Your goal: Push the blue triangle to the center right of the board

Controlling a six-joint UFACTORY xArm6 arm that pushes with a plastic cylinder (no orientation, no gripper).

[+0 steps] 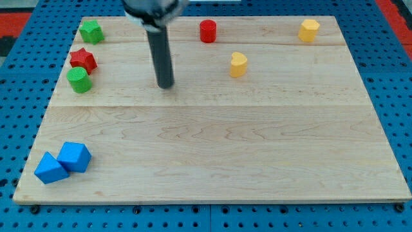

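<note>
Two blue blocks sit touching at the board's bottom left. The lower-left one (pixel 50 167) looks like the blue triangle, and the one to its upper right (pixel 75 156) looks like a cube. My tip (pixel 166 84) rests on the board in the upper middle, far above and to the right of both blue blocks. It touches no block. The rod rises from it to the arm at the view's top.
A green block (pixel 91 31), a red star (pixel 83 60) and a green cylinder (pixel 80 79) stand at the upper left. A red cylinder (pixel 207 31) is at top centre, a yellow heart (pixel 238 64) right of my tip, and a yellow block (pixel 309 29) at top right.
</note>
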